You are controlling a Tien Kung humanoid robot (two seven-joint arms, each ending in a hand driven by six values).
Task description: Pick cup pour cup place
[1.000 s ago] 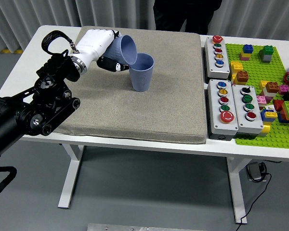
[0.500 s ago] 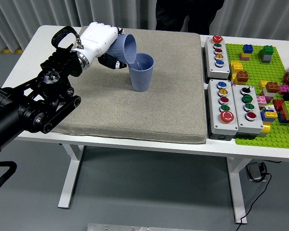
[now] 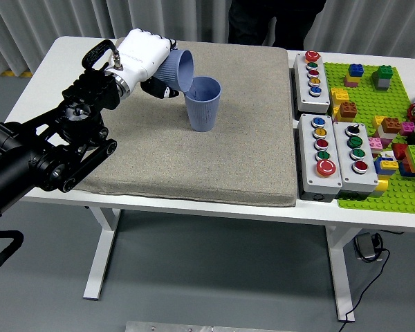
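Tilting a blue-grey cup [image 3: 178, 70] on its side, the robot's left hand [image 3: 144, 57] holds it just above and to the left of a second, upright cup [image 3: 203, 104] of the same colour. The white fingers [image 3: 160, 90] are clamped around the tilted cup's body, its open mouth facing the upright cup's rim, close to touching it. Both cups are over the middle part of a grey mat [image 3: 194, 159] that covers most of the desk [image 3: 48, 66]. The right hand is out of view.

Judging by looks, the cups are light, stiff plastic with faint ribbing, so a grip around the middle of the wall should hold without slipping. The upright one, standing free, could tip easily if nudged.

Button boxes [image 3: 328, 155] and a green brick plate [image 3: 391, 149] fill the desk's right side. A person [image 3: 273, 21] stands at the far edge.
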